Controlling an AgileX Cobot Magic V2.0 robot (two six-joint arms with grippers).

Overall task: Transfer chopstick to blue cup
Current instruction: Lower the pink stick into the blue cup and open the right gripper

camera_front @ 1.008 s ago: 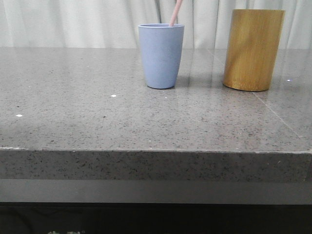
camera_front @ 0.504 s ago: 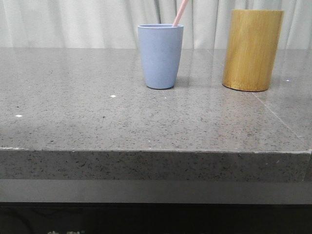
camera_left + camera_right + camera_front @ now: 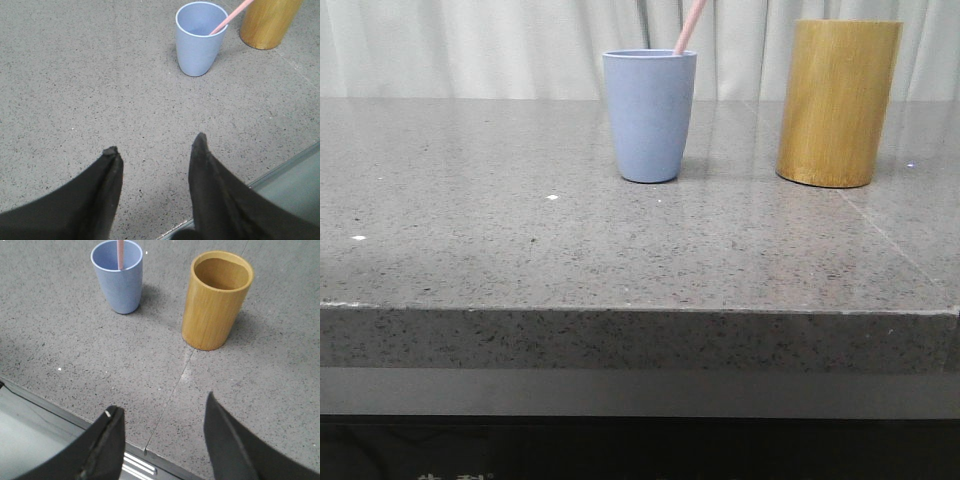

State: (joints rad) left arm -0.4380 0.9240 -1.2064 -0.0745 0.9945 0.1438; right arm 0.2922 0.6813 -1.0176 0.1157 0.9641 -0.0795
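Note:
The blue cup [image 3: 650,115] stands upright at the back middle of the grey stone table. A pale pink chopstick [image 3: 688,26] leans out of it to the right. The cup [image 3: 200,40] and the chopstick [image 3: 231,16] also show in the left wrist view, and the cup [image 3: 118,276] and the chopstick [image 3: 120,253] in the right wrist view. My left gripper [image 3: 156,145] is open and empty, above the table's front edge, well short of the cup. My right gripper [image 3: 162,404] is open and empty, above the front edge. Neither gripper shows in the front view.
A taller yellow-brown bamboo holder [image 3: 838,102] stands to the right of the blue cup; seen from above it looks empty [image 3: 216,300]. A thin seam [image 3: 172,395] runs across the table top. The table's front edge [image 3: 640,312] is near both grippers.
The chopstick's upper end shifted slightly to the right in the cup between one second ago and half a second ago. Since then nothing has visibly moved.

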